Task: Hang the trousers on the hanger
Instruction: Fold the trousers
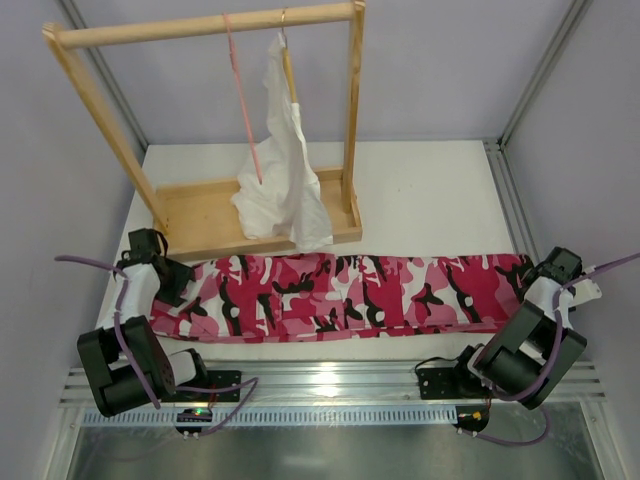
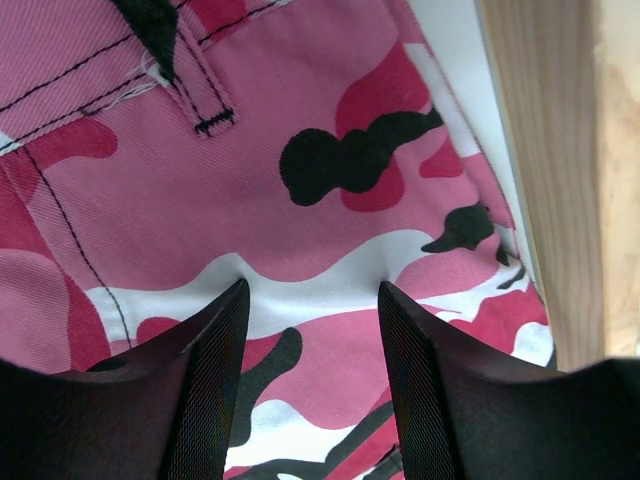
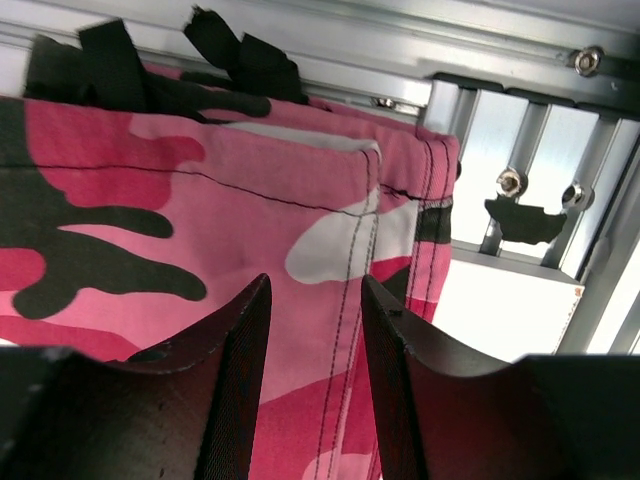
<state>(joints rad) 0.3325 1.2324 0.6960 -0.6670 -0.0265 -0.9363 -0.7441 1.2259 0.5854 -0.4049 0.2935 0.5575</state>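
White tabletop [image 1: 420,190], wooden rack [image 1: 200,30] at back w/ the pink wire hanger [image 1: 243,110] hung on its rail beside a white garment [image 1: 285,170]. Trousers [image 1: 350,295] lie flat along the near side. Left tool [image 2: 310,295] is parted over the waist end and right tool [image 3: 315,285] over the hem; neither pinches cloth. Step, I reckon: grasp both ends. Next: close, lift evenly. Rack base is tight beside the left tool; open room right of the rack.

Left arm [image 1: 125,350] folded at near left edge, wrist pitched down. Left gripper [image 2: 312,292] points downward, fingers parted. Right arm [image 1: 528,348] folded at near right, mirrored pose. Right gripper [image 3: 316,285] fingers parted, narrower gap.
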